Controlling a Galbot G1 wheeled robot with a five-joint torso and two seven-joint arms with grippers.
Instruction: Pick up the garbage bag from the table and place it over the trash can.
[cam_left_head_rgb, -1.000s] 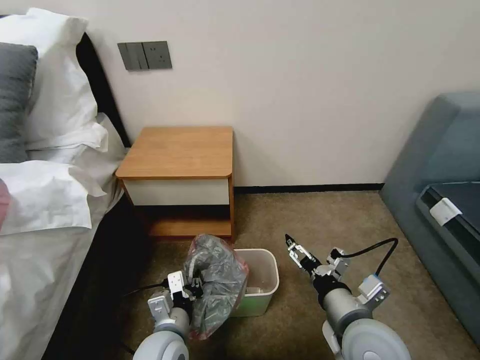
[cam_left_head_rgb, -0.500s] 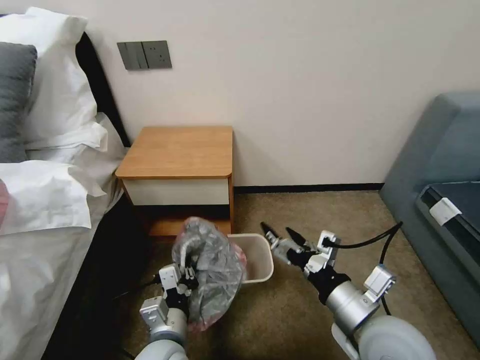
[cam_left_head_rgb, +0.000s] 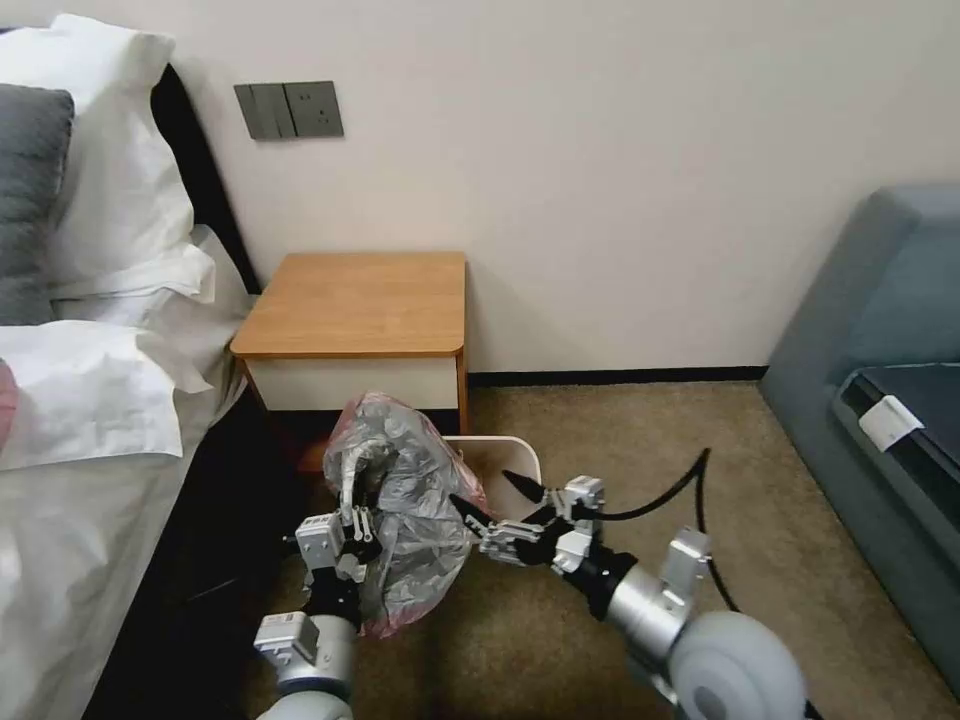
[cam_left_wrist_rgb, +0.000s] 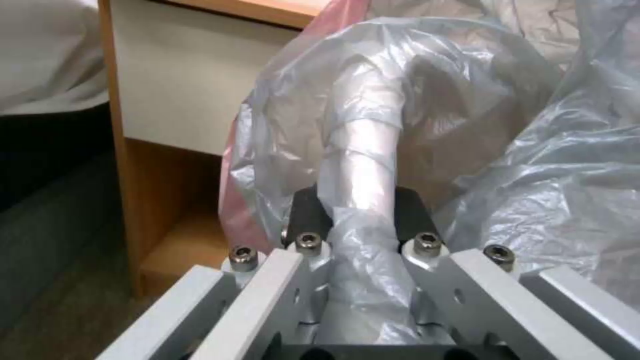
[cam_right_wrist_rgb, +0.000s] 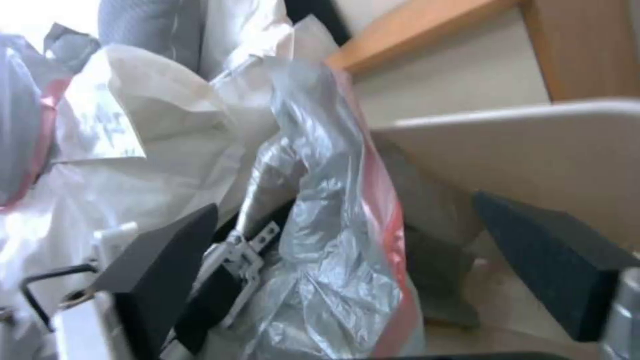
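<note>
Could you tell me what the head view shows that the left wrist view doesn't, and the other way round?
Head view alone: the right claw, open beside the bag, the bin behind it, the bed and sofa. Left wrist view alone: the left claw up close, shut on a bunched fold of plastic. Both share the bag and the nightstand.

**Greys, pinks and wood tones**

The garbage bag is translucent grey with a pink tinge at its edges. Beside the right gripper, which has black fingertips on silver metal, the trash can is pale beige. Beyond both, the table is orange-brown with a white drawer front.
</note>
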